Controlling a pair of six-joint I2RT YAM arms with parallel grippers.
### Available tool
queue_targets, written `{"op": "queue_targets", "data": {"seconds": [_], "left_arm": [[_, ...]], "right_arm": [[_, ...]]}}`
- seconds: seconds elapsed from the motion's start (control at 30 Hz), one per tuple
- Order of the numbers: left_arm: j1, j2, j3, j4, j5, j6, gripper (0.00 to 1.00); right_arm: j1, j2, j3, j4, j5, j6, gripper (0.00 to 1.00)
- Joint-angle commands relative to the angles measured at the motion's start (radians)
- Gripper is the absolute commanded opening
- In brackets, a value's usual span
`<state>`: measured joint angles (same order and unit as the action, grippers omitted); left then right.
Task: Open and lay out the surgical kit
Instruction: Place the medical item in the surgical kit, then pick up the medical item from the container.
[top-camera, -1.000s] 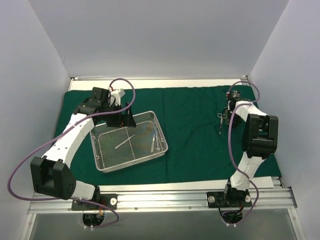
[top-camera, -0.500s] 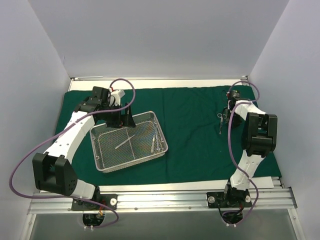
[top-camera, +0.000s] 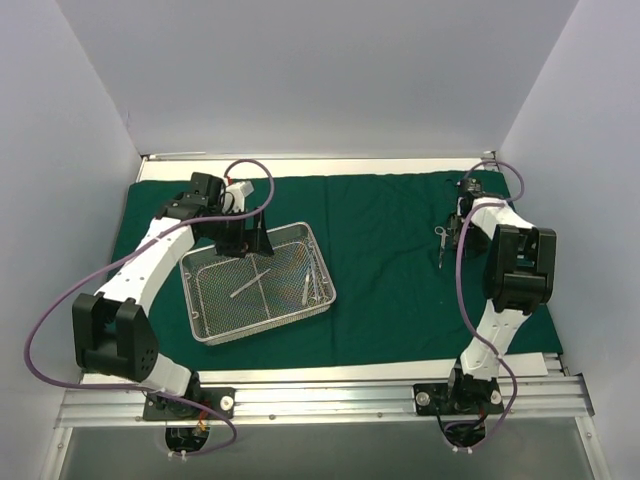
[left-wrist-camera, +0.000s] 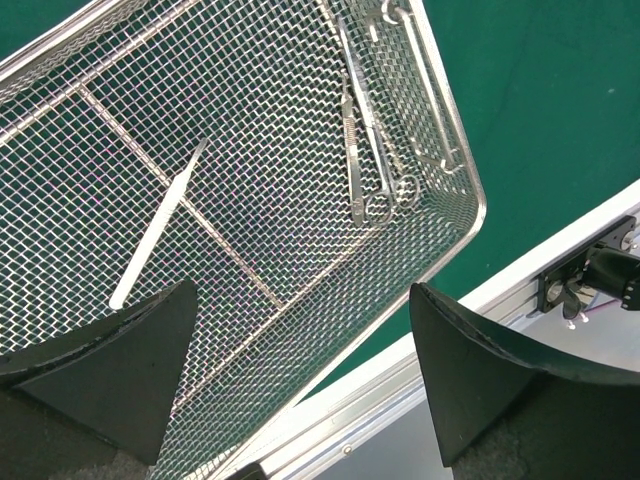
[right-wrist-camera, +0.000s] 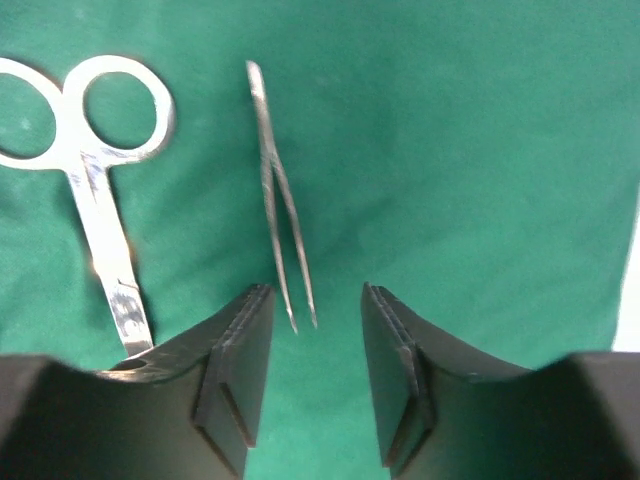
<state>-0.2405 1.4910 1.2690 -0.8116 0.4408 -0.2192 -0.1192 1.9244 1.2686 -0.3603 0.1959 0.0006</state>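
One pair of tweezers (right-wrist-camera: 271, 185) on green cloth (right-wrist-camera: 480, 150) at mouth of half-open right gripper (right-wrist-camera: 312, 297).

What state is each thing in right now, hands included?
Green drape: unfolded, spread flat.
Mesh tray: upright on the drape, instruments lying inside.
Tweezers: lying flat on the drape, ungripped.
Scissors: lying on the drape beside the tweezers.
Left hand: open above the tray, empty.
Right hand: open, low over the tweezers' tips, holding nothing.
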Motion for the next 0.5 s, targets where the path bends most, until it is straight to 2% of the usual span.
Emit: {"op": "queue_targets", "data": {"seconds": [0.0,0.07,0.13,0.2,0.23,0.33,0.47], "left_arm": [[-0.022,0.041,0.049,0.012,-0.010,0.021,0.96],[-0.046,0.092,0.073,-0.012,-0.090,0.004,0.97],[-0.098,0.147,0.118,-0.034,-0.155,-0.014,0.93],[-0.135,0.182,0.156,-0.050,-0.230,-0.028,0.88],[-0.167,0.218,0.168,-0.058,-0.253,-0.057,0.86],[-0.204,0.273,0.159,-0.022,-0.274,-0.155,0.75],[-0.268,0.299,0.107,0.080,-0.335,-0.288,0.63]], "right_arm": [[0.003,-0.070,0.096,-0.174,0.091,0.131,0.41],[0.022,-0.109,0.219,-0.259,0.151,0.203,0.43],[0.053,-0.158,0.288,-0.368,0.169,0.298,0.47],[0.078,-0.191,0.330,-0.413,0.101,0.341,0.49],[0.091,-0.221,0.330,-0.414,0.014,0.366,0.50],[0.173,-0.275,0.316,-0.425,-0.085,0.406,0.51],[0.222,-0.375,0.201,-0.356,-0.257,0.455,0.52]]}}
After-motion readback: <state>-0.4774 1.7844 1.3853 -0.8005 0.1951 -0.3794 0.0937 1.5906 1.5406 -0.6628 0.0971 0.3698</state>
